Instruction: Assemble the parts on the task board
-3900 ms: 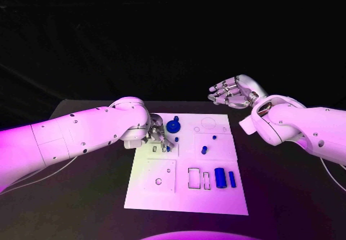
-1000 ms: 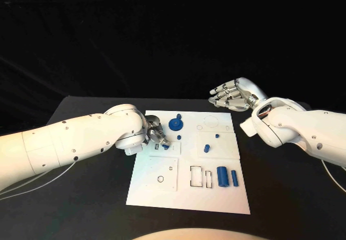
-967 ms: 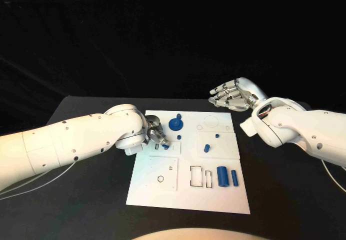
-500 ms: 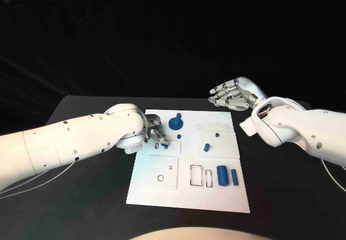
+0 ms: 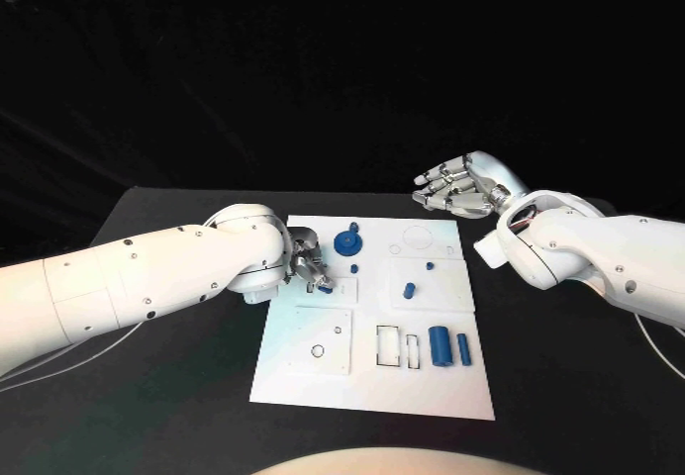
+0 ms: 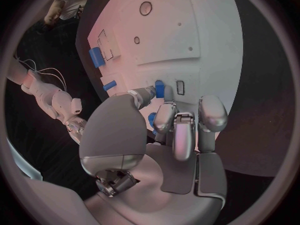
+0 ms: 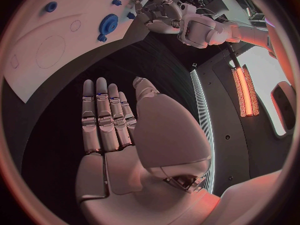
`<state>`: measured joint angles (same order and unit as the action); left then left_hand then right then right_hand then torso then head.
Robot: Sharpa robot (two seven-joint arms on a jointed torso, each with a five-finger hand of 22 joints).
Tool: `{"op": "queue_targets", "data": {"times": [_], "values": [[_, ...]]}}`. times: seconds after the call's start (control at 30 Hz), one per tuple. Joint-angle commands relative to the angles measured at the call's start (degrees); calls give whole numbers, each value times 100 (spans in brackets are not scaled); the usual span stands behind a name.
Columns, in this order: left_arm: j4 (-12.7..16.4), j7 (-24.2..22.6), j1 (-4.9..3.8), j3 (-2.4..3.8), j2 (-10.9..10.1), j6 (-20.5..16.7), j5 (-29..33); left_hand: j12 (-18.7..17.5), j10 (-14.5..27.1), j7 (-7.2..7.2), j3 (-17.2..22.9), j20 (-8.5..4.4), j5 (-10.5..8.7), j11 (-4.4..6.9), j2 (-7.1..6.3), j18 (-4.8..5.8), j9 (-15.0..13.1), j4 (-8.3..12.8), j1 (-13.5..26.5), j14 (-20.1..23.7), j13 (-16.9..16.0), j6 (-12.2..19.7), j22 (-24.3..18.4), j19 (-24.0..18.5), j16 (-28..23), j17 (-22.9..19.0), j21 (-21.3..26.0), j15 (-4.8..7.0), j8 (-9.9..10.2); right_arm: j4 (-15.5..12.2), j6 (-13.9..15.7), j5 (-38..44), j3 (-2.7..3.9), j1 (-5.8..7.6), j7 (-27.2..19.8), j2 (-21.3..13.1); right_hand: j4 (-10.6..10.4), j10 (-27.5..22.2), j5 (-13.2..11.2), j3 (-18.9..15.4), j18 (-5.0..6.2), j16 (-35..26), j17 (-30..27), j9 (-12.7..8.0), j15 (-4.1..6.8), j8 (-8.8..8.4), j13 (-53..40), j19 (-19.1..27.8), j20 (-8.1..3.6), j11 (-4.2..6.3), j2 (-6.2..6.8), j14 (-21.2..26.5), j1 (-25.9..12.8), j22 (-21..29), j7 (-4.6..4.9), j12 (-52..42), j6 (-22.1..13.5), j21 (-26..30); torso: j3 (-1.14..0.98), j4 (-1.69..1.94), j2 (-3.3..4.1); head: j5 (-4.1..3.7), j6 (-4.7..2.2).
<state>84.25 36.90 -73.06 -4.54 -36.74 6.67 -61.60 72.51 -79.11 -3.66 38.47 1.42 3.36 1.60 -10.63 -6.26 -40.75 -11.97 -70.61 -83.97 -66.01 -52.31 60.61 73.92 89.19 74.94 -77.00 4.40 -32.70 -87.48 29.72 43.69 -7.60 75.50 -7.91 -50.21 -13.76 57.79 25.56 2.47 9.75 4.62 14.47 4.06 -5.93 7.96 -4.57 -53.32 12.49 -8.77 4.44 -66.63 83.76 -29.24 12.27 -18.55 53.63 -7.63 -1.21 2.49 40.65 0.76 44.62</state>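
Little has shifted: our left hand [image 5: 307,269] still pinches a small blue part [image 6: 159,88] just over its task board [image 5: 374,386] slot, while our right hand [image 5: 459,186] waits spread beyond the board.

A robotics lab or test bay: a black table [image 5: 571,396] ringed by black curtains [image 5: 342,89], a white task board [image 5: 374,386] with cut-out slots, and a glowing orange light strip [image 7: 242,92] on a dark wall.

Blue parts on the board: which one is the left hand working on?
The small blue part at the board's left edge, pinched in the left hand. The gear, the pegs and the two blocks lie untouched.
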Motion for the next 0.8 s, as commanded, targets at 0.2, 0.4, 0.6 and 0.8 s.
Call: {"op": "queue_targets", "data": {"times": [0.2,0.4,0.6,0.8], "values": [[3,30,13,-11,-13,217,-62,-9,-8,143,706,3,12,30,63,36,-231,674,-4,-579,1,-144,4,29,31,1429,-31,52,-41,-2,-50,64,1,-5,-56,10,46,-36,36,-6,66,-45,-14,-5,-46,-41,19,-2,40,-18,17,-2,-62,18,33,-21,-23,32,-5,-5,1,13,5],[-8,32,13,-11,-15,221,-61,-13,-14,149,727,0,13,35,88,38,-243,671,39,-579,14,-155,13,35,31,1429,-36,56,-56,-6,-47,64,1,-5,-56,5,48,-39,38,-4,66,-48,-16,-5,-48,-42,22,-1,40,-19,18,0,-63,22,34,-21,-24,35,-6,1,2,12,13],[-28,34,12,-11,4,226,-34,122,-107,185,729,-9,8,58,150,44,-279,616,228,-579,-150,-235,43,56,31,1429,-50,74,-117,-9,-49,64,1,-5,-58,8,51,-43,43,0,65,-56,-21,-5,-51,-42,30,3,43,-21,16,7,-65,31,35,-23,-26,44,-7,-4,0,12,17],[-53,34,11,-11,15,212,-9,167,-134,213,709,-19,6,81,174,51,-297,577,361,-579,-199,-281,79,79,31,1430,-66,92,-149,-12,-50,63,1,-5,-52,5,69,-61,174,59,66,-80,-49,-5,-57,-44,69,7,50,-25,-19,22,-62,79,38,-35,-30,83,-10,-6,-1,7,16]]}}
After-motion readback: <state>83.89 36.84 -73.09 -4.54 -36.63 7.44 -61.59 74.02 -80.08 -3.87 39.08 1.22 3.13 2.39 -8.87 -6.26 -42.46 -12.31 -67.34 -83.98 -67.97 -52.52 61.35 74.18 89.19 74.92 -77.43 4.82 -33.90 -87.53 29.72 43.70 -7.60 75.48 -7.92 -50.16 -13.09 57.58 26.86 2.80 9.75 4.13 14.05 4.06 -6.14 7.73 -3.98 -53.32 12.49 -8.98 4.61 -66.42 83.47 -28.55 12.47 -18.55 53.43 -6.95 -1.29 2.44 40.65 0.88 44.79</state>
